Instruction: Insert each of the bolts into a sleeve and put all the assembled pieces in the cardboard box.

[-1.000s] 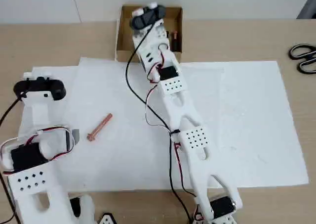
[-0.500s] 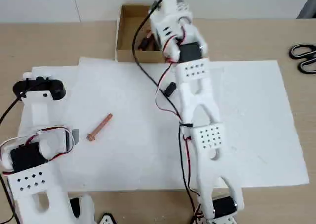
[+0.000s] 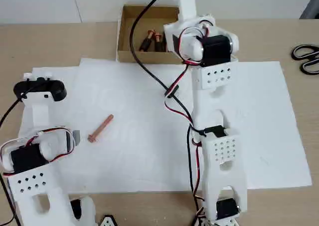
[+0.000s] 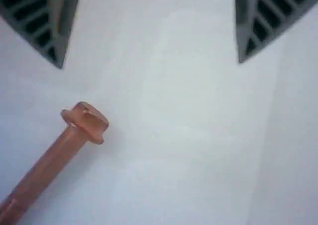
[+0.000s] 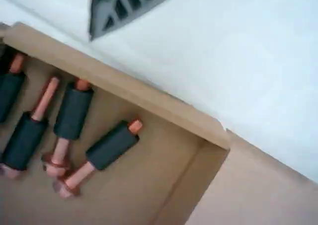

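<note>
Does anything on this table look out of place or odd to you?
One bolt lies alone and askew on the white sheet, bare, with no sleeve on it. The pieces seen in the cardboard box each wear a dark sleeve, so this one looks unfinished. Nothing looks spilled or damaged.

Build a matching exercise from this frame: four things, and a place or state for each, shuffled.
1. loose bolt
2. assembled pieces
3. scissors
4. left gripper

A. inside the cardboard box
B. on the bare table, off the white sheet
C. lying on the white sheet
D. open, above the white sheet beside the bolt's head

Pairs: 1-C, 2-A, 3-B, 4-D.
</note>
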`<action>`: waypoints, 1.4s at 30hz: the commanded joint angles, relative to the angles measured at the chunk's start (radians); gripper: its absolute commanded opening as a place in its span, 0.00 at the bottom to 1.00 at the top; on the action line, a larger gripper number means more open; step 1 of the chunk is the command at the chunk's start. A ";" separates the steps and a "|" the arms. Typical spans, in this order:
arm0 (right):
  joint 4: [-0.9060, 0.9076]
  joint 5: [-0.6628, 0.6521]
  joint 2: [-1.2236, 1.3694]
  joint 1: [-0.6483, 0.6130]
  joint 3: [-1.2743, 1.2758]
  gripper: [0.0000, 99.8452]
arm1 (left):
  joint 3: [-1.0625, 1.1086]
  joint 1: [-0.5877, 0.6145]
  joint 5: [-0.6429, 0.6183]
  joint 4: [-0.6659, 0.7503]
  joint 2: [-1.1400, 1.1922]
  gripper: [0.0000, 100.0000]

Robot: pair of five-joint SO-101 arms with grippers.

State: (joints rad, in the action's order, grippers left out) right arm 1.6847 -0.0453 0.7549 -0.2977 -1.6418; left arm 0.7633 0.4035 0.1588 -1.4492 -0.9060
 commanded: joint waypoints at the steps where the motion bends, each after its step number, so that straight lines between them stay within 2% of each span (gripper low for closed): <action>1: 0.018 0.006 -0.074 0.012 0.003 0.18 | -0.007 -0.006 0.005 -0.002 -0.006 0.21; 5: 0.018 0.018 -0.143 0.004 0.232 0.18 | -0.007 -0.006 0.005 -0.002 -0.006 0.21; 12: -0.047 0.222 -0.271 0.005 0.700 0.18 | -0.007 -0.006 0.005 -0.002 -0.006 0.21; 18: -0.105 0.511 -0.211 0.005 0.795 0.18 | -0.007 -0.006 0.005 -0.002 -0.006 0.21; 24: -0.166 0.675 -0.041 0.004 0.796 0.18 | -0.007 -0.006 0.002 0.000 -0.006 0.21; 28: -0.189 0.718 0.019 -0.012 0.796 0.18 | -0.005 -0.006 0.002 0.000 -0.006 0.21; 42: -0.252 0.715 0.120 -0.053 0.796 0.18 | 0.035 -0.006 0.000 0.029 -0.006 0.21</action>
State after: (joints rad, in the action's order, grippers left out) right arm 1.4592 0.6636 0.8730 -0.3483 -0.8424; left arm 0.7971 0.4035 0.1588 -1.4446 -0.9060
